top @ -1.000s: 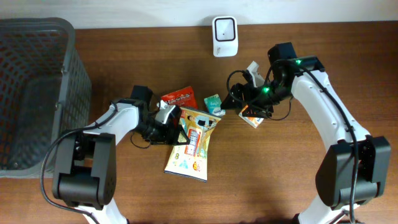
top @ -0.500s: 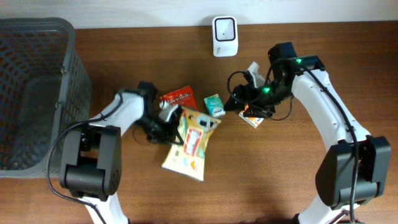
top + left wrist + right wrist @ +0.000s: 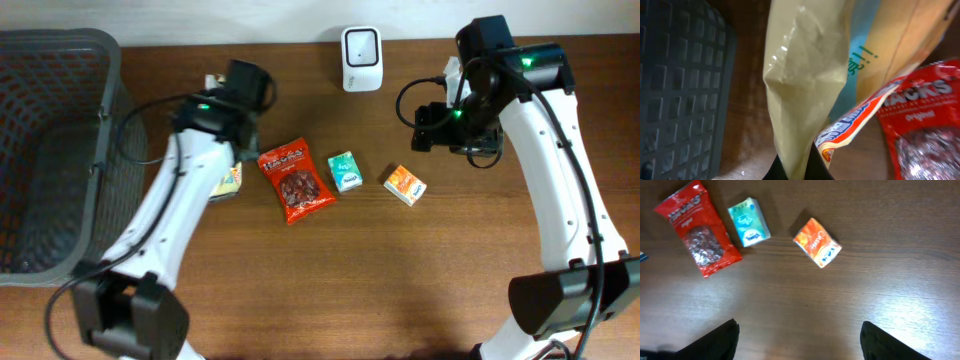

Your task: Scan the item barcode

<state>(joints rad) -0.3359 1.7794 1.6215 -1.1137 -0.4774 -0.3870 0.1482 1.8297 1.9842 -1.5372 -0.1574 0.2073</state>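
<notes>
Beside the basket, left arm extended, jaws clamped on a snack pouch; right jaws apart.

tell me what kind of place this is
Probably a mock shop checkout: a white barcode scanner, small packaged goods like the red snack bag, and a grey basket alongside.

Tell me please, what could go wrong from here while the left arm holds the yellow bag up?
1. The left tool pinches only a thin edge of the yellow bag, so it could slip out.
2. The bag hangs near the basket, away from the scanner; on the way it might drag the red pouch.
3. No barcode is visible, so it may face wrong.
</notes>
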